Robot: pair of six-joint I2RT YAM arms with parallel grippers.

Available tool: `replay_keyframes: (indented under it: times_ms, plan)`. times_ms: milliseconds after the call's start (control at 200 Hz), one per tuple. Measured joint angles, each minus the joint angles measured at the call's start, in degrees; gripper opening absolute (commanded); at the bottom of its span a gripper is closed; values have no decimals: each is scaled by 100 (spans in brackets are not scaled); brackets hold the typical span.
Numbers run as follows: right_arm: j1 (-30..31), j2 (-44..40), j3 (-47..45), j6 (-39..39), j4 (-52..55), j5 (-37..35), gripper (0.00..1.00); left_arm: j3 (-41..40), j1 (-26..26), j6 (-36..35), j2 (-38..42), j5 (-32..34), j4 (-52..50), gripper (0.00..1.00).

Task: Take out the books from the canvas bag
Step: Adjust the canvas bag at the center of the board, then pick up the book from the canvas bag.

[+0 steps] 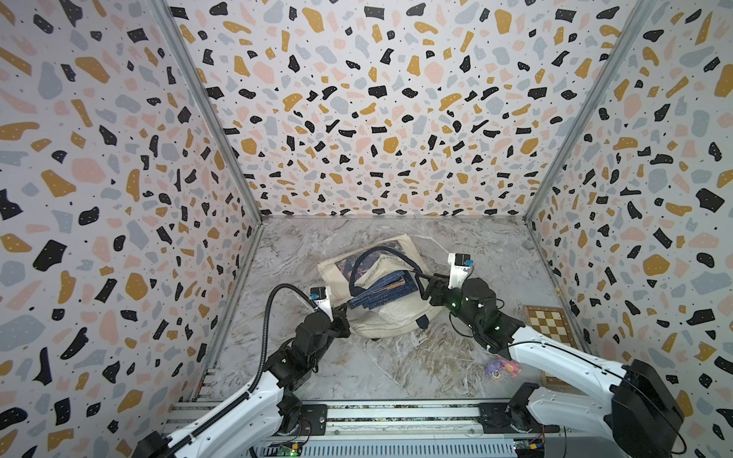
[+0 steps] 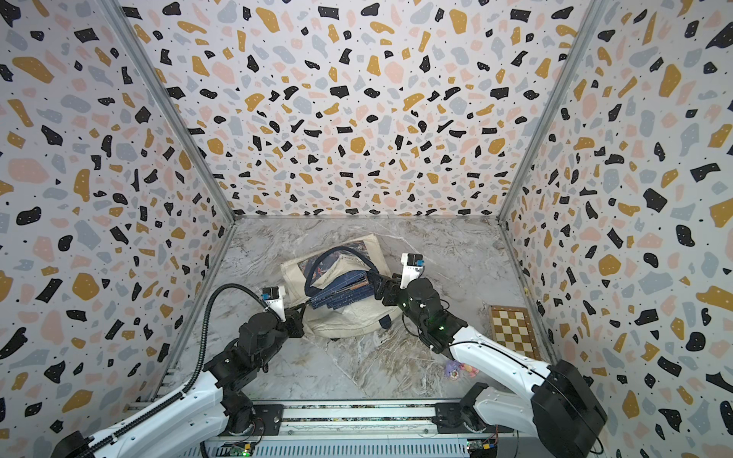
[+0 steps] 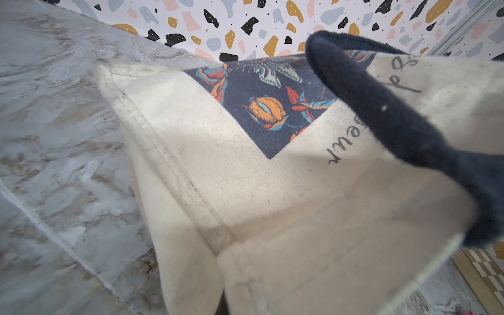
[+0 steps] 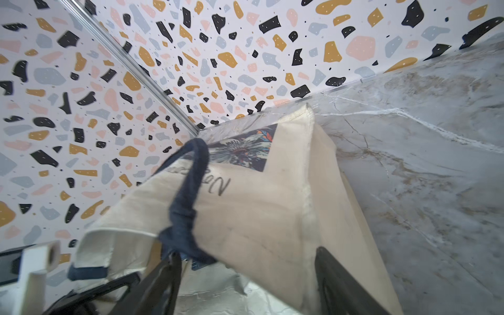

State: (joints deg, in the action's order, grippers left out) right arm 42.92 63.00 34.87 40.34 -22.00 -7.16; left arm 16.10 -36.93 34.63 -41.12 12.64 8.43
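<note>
Left gripper [image 1: 344, 311], a black two-finger clamp on a white arm, is closed tight at the left side of the mouth of a large cream canvas bag [image 1: 390, 319]. Its fingers are hidden in the left wrist view, but the cloth there rises like a tent towards the camera. It therefore appears to be pinching the rim and lifting it, probably to keep the mouth open.

Right gripper [image 4: 245, 272], of the same make, is at the opposite side of the mouth with its jaws wide apart. A folded corner of canvas lies between them unclamped, and a navy fabric strap handle [image 4: 188, 196] loops past one finger. It holds nothing and looks placed to reach for the contents.

The bag lies on its side mid-way across a grey marble-patterned tabletop [image 1: 396, 368], mouth towards the robot. Its upper face carries a dark blue printed picture [image 3: 272, 109] of orange and red flowers, with black script lettering beside it.

In both top views a fanned stack of flat rectangular books [image 1: 377, 293] pokes from the mouth, resting on the lower canvas panel between the two grippers. Most covers are navy, and one edge nearest the right gripper looks brown. Their far ends sit under the upper flap, so none seems fully out. The stack is loose, so pulling one book may drag its neighbours.
</note>
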Motion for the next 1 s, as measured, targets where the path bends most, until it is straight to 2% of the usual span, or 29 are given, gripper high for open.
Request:
replay_keyframes:
  times_ms: [210,305,410,591,761,1001]
  plan:
    - [568,-822,-22,614,796,-262,75,-63,0,7,9,-42,68,0]
    - [1001,-1106,-260,966,787,-339,64,-74,0,7,37,-44,72,0]
    - [1443,-1113,-671,1294,533,-468,63,-92,0,7,116,-42,79,0]
    - [1845,-136,-704,1515,234,-573,61,-240,0,-15,358,-68,107,0]
    - [1908,1099,-92,1510,-61,-505,60,-280,0,-59,544,-96,87,0]
    - [1902,2216,752,1300,-426,-654,57,-299,0,-98,549,-98,72,0]
